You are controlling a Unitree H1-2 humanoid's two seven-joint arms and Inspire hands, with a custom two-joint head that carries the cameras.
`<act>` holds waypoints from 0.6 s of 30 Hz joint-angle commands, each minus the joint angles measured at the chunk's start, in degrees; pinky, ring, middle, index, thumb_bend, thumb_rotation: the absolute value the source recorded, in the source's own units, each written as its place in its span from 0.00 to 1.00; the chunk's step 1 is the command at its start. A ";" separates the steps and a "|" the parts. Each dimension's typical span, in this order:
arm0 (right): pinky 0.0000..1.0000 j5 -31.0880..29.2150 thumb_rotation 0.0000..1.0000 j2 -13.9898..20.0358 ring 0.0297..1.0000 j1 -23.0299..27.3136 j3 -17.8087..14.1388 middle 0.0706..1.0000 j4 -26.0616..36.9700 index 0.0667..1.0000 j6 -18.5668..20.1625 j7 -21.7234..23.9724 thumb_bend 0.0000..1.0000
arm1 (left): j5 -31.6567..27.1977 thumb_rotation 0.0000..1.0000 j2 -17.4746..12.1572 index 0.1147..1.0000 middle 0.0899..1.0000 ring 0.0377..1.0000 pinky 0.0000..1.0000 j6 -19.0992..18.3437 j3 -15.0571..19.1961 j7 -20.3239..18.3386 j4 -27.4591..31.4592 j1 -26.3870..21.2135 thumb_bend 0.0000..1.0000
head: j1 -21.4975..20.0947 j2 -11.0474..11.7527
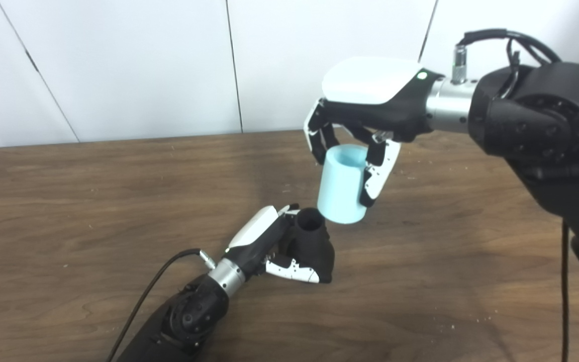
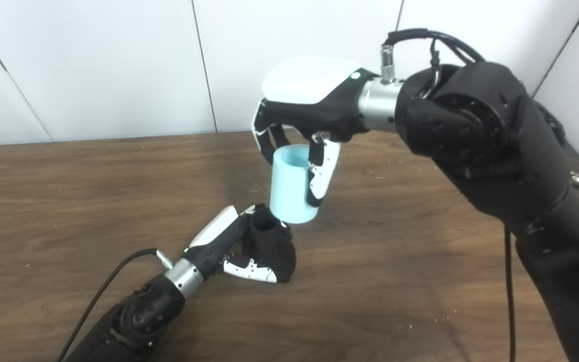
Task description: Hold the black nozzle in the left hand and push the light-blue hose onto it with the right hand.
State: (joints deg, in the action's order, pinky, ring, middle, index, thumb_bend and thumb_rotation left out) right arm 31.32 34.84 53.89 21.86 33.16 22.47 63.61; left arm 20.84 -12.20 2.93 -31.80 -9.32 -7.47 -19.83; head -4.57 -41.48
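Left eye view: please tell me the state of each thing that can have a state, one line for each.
Black plastic nozzle: upright on the table, open end up, gripped.
Light-blue hose piece: lifted, slightly tilted, not yet on the nozzle.
Left hand: partly closed on the nozzle.
Right hand: shut on the hose.

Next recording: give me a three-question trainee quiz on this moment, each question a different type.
1. True or false: the light-blue hose is already seated fully over the black nozzle.
2. Which hand holds the hose? A) left hand B) right hand C) neither
3. Fill in: the nozzle's base rests on the ____.

Key:
1. False. The hose hangs tilted, its lower rim up and to the right of the nozzle's open top.
2. B. The left hand grips the nozzle.
3. table
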 commanded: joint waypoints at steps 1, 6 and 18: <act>0.11 0.83 0.00 0.54 0.15 3.82 -1.11 0.43 1.63 0.44 1.13 0.11 0.53 | 2.24 0.38 -0.40 0.35 0.68 0.78 0.77 -9.15 -5.19 -10.38 -3.82 3.65 0.63 | 0.05 0.03; 0.10 0.61 0.00 0.47 0.15 3.82 -1.16 0.43 1.88 0.44 1.64 0.62 0.53 | 3.76 0.34 -0.72 0.34 0.67 0.78 0.77 -13.39 -6.39 -12.26 -2.97 2.91 0.61 | -0.05 0.00; 0.10 0.53 0.00 -0.54 0.15 2.68 -1.89 0.43 2.86 0.44 0.77 -1.01 0.53 | 4.05 0.35 -0.71 0.33 0.68 0.83 0.86 -17.31 -7.41 -13.81 -1.68 2.54 0.61 | 0.00 -0.16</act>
State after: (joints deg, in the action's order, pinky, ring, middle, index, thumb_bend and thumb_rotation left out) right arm 31.29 34.41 53.23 22.43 33.17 23.51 65.39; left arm 24.90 -12.16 -4.75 -33.87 -10.35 -3.98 -21.93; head -4.57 -41.57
